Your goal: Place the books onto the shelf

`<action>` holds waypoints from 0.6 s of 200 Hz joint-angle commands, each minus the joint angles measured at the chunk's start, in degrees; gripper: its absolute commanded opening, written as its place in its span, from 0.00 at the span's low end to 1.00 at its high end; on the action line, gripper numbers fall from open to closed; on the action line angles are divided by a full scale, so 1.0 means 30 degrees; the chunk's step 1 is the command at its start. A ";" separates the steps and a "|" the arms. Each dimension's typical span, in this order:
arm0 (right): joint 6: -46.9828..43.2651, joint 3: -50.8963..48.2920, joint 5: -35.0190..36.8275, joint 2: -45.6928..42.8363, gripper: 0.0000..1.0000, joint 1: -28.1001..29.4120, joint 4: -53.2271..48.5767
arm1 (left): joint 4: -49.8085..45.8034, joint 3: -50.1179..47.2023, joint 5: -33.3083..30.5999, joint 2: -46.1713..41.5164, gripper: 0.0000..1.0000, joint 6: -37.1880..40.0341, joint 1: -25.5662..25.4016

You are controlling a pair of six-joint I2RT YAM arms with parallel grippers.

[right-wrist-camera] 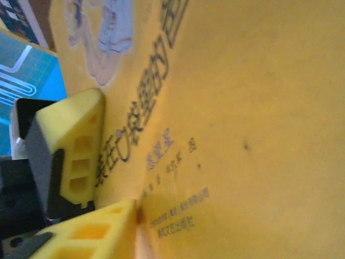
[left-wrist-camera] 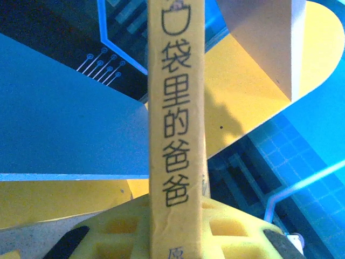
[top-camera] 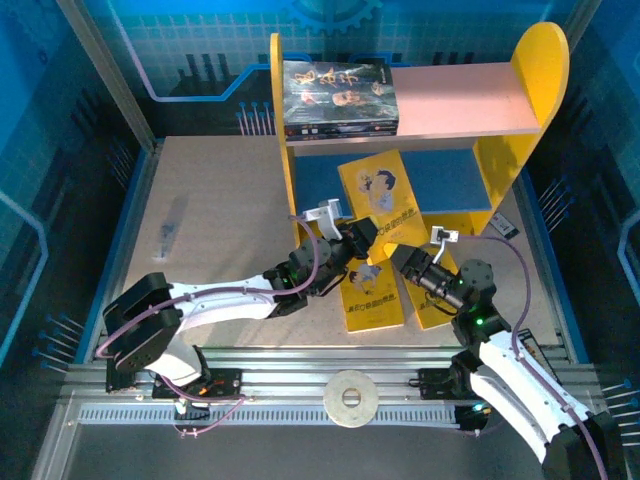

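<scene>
While the left gripper (left-wrist-camera: 175, 237) is clamped tight on a yellow book (left-wrist-camera: 175, 108)'s spine, the right gripper (right-wrist-camera: 110, 197) straddles its edge, and I can't tell if it's gripping. The shelf (top-camera: 460, 100) is just beyond both, so this looks mid-placement. Next up, I reckon: ease it forward onto the blue lower board (top-camera: 445, 185).

The arms (top-camera: 230, 297) hid much of the two flat yellow books (top-camera: 375, 305), and a dark thing (top-camera: 505, 226) by the right foot of the shelf (top-camera: 535, 80) was too small to name. The upright yellow book (left-wrist-camera: 175, 135) ran off the left wrist view (top and bottom); whether the right gripper (right-wrist-camera: 99, 194) gripped anything could not be told.
</scene>
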 commanded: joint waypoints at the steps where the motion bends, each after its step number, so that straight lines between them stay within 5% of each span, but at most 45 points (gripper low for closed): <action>1: -0.0430 0.0168 0.0395 -0.0083 0.31 0.0060 0.1059 | 0.2469 0.0102 0.0029 0.0033 0.00 -0.0341 -0.0363; 17: -0.0757 0.0312 0.0267 -0.0276 0.22 -0.0144 0.0559 | 0.2276 0.0109 -0.0014 0.0008 0.02 -0.0283 -0.0390; 56: -0.2001 0.1250 -0.0884 -0.1066 0.13 -0.1059 -0.1555 | 0.0875 0.0202 -0.0169 -0.0537 0.45 -0.0082 -0.0392; 86: -0.3660 0.2767 -0.3303 -0.1279 0.12 -0.2255 -0.4003 | -0.1699 -0.0036 -0.0763 -0.1728 0.58 0.0020 -0.0308; 120: -0.5616 0.4309 -0.6061 -0.0858 0.09 -0.3822 -0.6948 | -0.6967 -0.0305 -0.0465 -0.3874 0.61 -0.0444 0.0385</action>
